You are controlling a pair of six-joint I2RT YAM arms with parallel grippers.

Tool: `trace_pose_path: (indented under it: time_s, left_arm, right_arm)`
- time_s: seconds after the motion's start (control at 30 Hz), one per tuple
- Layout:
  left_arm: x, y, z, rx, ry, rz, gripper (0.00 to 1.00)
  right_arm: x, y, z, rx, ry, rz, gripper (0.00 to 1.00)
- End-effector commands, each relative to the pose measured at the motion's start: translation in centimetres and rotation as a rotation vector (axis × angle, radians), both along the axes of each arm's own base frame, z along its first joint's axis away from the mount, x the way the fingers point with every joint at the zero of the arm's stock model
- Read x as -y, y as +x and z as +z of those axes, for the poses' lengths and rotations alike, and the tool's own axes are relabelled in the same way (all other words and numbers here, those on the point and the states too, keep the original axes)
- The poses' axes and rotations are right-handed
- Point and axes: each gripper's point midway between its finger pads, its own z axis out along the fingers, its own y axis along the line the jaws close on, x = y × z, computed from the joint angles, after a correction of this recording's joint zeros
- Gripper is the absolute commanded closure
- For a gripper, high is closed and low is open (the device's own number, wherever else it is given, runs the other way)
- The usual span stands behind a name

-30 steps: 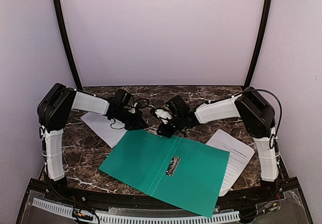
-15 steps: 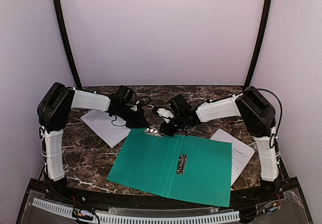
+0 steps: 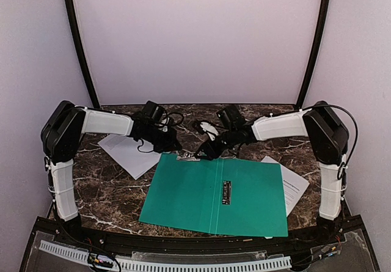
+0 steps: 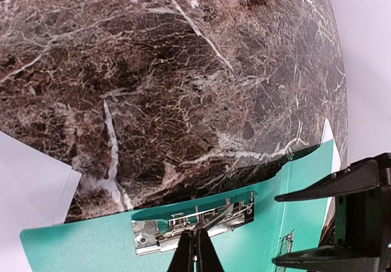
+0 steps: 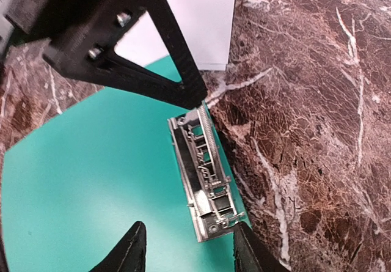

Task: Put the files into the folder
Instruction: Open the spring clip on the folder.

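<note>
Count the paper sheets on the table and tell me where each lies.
2. One sheet lies left of the folder. The second sheet sticks out from under the folder's right edge. More could be hidden beneath the folder.

A dark brown marble-patterned tabletop [image 3: 104,189], veined in white, carries three flat items. A thin teal-green plastic folder [image 3: 195,192] lies spread flat at the near centre. One white paper sheet [image 3: 125,153] lies to the left, just beside the folder's far left corner. A second white sheet, this one printed, lies to the right, its inner part tucked beneath the folder's right edge.
</note>
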Motion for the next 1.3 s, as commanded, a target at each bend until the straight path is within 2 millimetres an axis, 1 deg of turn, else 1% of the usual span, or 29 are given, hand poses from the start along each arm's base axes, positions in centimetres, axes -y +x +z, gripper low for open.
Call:
trace_pose_path:
  time_s: [0.0,0.1,0.2,0.27,0.43,0.53,0.63,0.67,0.7,0.77,0.8,0.83,0.87,0.9,0.93,0.97,1.0,1.03,1.13,1.27]
  left_arm:
    - [0.6,1.4,3.2,0.093,-0.043,0.060,0.99]
    - [1.4,1.7,4.1,0.122,-0.047,0.040,0.99]
    - [2.2,1.9,4.2,0.141,-0.050,0.005,0.99]
    - [2.7,2.1,4.5,0.161,-0.061,-0.015,0.98]
    - [4.3,2.5,5.3,0.209,-0.094,-0.090,0.85]
    - [5.7,2.4,5.5,0.216,-0.131,-0.147,0.78]
    - [6.3,2.1,5.9,0.240,-0.150,-0.186,0.73]
    - [6.4,2.1,6.2,0.252,-0.151,-0.193,0.70]
    - [6.4,2.1,6.3,0.268,-0.146,-0.203,0.69]
    - [6.0,2.2,6.6,0.298,-0.113,-0.202,0.62]
    - [5.5,2.1,6.8,0.307,-0.094,-0.197,0.57]
    - [4.9,2.4,7.3,0.342,-0.059,-0.181,0.54]
    - [4.3,2.3,6.8,0.338,-0.028,-0.174,0.47]
    - [3.6,2.7,7.0,0.368,0.013,-0.156,0.43]
    - [3.1,2.5,6.5,0.362,0.043,-0.150,0.37]
    - [2.4,2.7,6.3,0.372,0.084,-0.134,0.34]
    - [2.0,2.6,6.0,0.371,0.106,-0.132,0.29]
    - [1.5,2.7,5.4,0.359,0.138,-0.121,0.26]
    - [1.1,2.5,4.2,0.331,0.168,-0.116,0.25]
    - [1.7,2.0,2.4,0.264,0.144,-0.127,0.24]
  right_arm:
    - [0.0,-0.8,3.2,-0.034,0.111,0.038,0.50]
    - [0.7,-0.3,3.2,-0.025,0.095,0.002,0.49]
    - [1.8,0.2,3.1,-0.022,0.077,-0.043,0.49]
    - [2.7,0.2,2.8,-0.024,0.059,-0.074,0.49]
    - [4.6,-0.1,2.2,-0.016,0.021,-0.120,0.49]
    - [5.7,-0.2,2.4,-0.022,0.016,-0.160,0.49]
    - [6.4,-0.6,2.4,-0.028,0.020,-0.179,0.49]
    - [6.5,-0.7,2.3,-0.031,0.021,-0.183,0.49]
    - [6.6,-0.9,2.2,-0.037,0.022,-0.185,0.49]
    - [6.6,-1.1,1.9,-0.048,0.024,-0.187,0.49]
    - [6.7,-1.2,1.8,-0.054,0.025,-0.190,0.49]
    - [6.7,-1.3,1.7,-0.058,0.028,-0.192,0.49]
    - [6.7,-1.4,1.6,-0.063,0.031,-0.190,0.49]
    - [6.7,-1.5,1.5,-0.067,0.035,-0.191,0.49]
    - [6.6,-1.6,1.4,-0.071,0.038,-0.190,0.49]
    - [6.7,-1.6,1.3,-0.075,0.040,-0.191,0.49]
    - [6.7,-1.7,1.2,-0.078,0.040,-0.191,0.49]
    - [6.6,-1.7,1.2,-0.080,0.040,-0.192,0.49]
    - [6.8,-1.7,0.9,-0.082,0.035,-0.195,0.49]
    - [7.1,-1.6,1.0,-0.071,0.024,-0.206,0.49]
